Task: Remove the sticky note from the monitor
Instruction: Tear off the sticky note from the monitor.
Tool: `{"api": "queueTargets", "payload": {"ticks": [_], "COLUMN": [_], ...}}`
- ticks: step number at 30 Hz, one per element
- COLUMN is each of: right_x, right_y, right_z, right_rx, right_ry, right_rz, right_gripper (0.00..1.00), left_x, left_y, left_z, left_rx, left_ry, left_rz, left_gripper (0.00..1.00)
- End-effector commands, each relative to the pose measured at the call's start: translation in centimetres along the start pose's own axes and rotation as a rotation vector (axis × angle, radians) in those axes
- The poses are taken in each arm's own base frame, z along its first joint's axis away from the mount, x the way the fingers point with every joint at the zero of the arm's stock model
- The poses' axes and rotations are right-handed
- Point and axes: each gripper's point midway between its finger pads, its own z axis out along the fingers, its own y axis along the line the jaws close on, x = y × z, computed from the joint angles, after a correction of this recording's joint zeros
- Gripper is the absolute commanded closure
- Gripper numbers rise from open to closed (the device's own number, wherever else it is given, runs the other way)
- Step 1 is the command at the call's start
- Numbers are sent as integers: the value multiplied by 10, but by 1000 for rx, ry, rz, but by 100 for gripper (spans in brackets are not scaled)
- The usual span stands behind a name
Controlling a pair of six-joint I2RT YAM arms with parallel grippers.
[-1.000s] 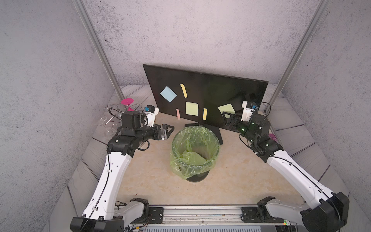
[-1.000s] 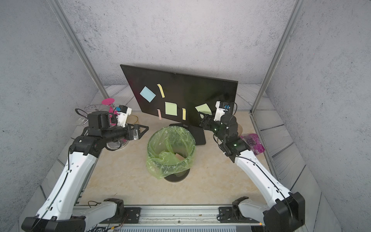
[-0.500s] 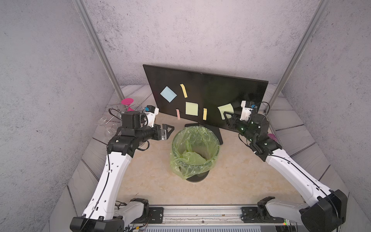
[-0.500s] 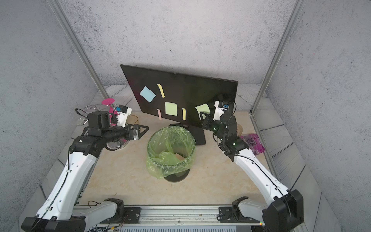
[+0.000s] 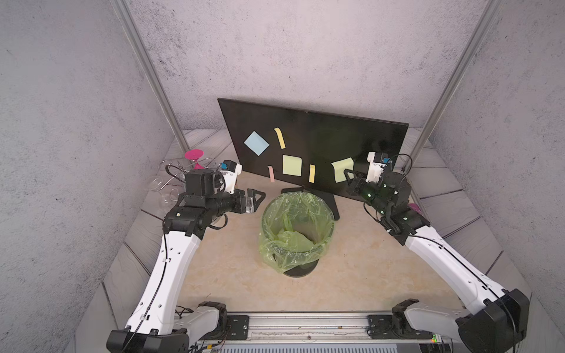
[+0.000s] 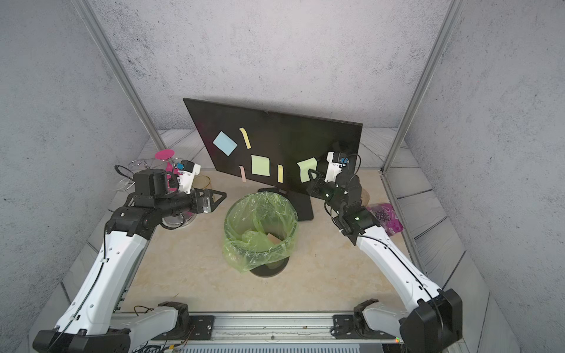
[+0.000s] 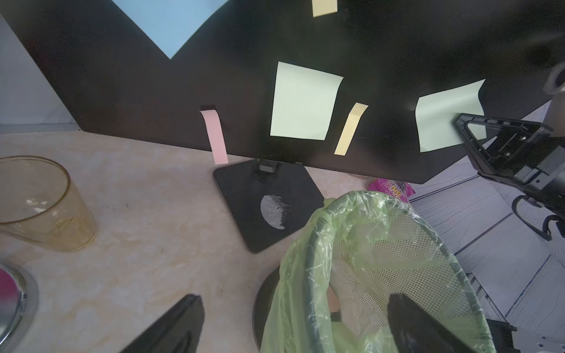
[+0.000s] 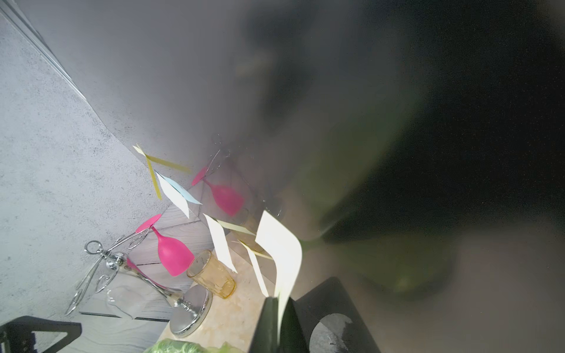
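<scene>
My right gripper is clamped on an edge of the rightmost green note, low on the monitor behind the bin. It is one of six there. My left gripper stands open, with room around.

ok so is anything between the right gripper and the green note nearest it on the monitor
Nothing visible stands between them. The right gripper is shut on an edge of the green sticky note on the monitor. The right wrist view shows the paper pinched between the jaws.
</scene>
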Motion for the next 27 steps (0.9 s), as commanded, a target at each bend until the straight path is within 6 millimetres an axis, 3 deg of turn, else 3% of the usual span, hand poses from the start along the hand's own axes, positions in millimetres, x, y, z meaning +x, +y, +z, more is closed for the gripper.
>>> {"api": "queueTargets", "payload": {"ticks": [1,8,15,20,27], "right_x": [-11,-12,-13,12,73], "right_y": [2,19,68,111,154], "right_z": [-1,-11,-43,-65,-80], "right_rx": [0,-73,-233,-380,-566], "right_ry": [-18,0,1,94,304], "right_rz": [-5,-47,-206,-342,-498], "right_gripper": [100,100,100,100,100], "left_x": [2,1,-1,-6,-11], "left_y": [0,0,-1,-3,-4], "left_z": [-1,-1,-2,-2,2], "left_rx": [7,4,7,16,34], "left_ry": [5,3,2,-6,-11], "left_rz": [14,14,16,13,-3], "left_gripper": [0,0,0,0,0]}}
